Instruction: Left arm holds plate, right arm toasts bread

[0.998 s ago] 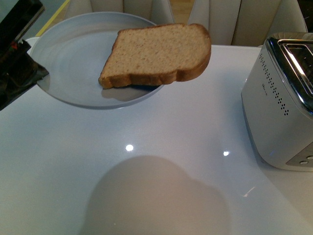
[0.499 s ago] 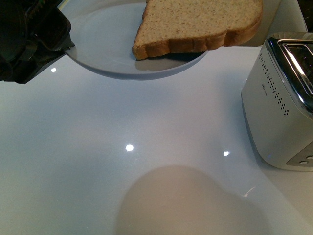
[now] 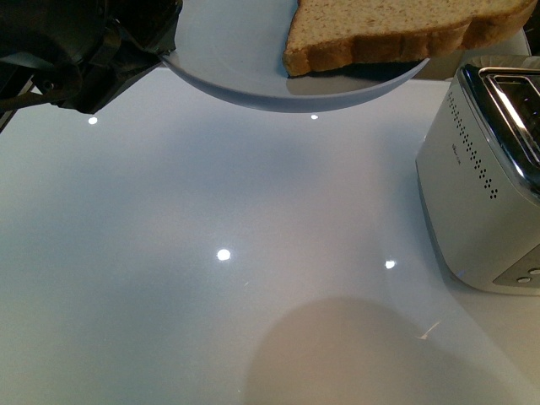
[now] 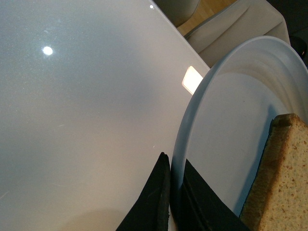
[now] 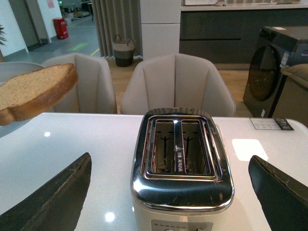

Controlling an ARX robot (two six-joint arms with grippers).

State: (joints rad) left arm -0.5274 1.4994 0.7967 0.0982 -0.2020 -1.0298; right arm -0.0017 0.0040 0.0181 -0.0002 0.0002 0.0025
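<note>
Clamps black left gripper (image 4: 174,166) on round pale blue-grey plate (image 3: 253,84) rim; crops tan wholemeal bread slice (image 3: 396,34) at front view's top; spreads right gripper (image 5: 169,161) wide before white toaster (image 3: 485,169).

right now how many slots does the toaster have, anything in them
2. Both sit side by side in the chrome top of the toaster: one slot, the other. Both look empty.

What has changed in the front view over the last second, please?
The left gripper, clamped on the plate rim, has carried the plate up and rightwards toward the toaster, with the bread riding along on it. Their shadow on the table shifted right too. The toaster stayed put; the grip is unchanged.
</note>
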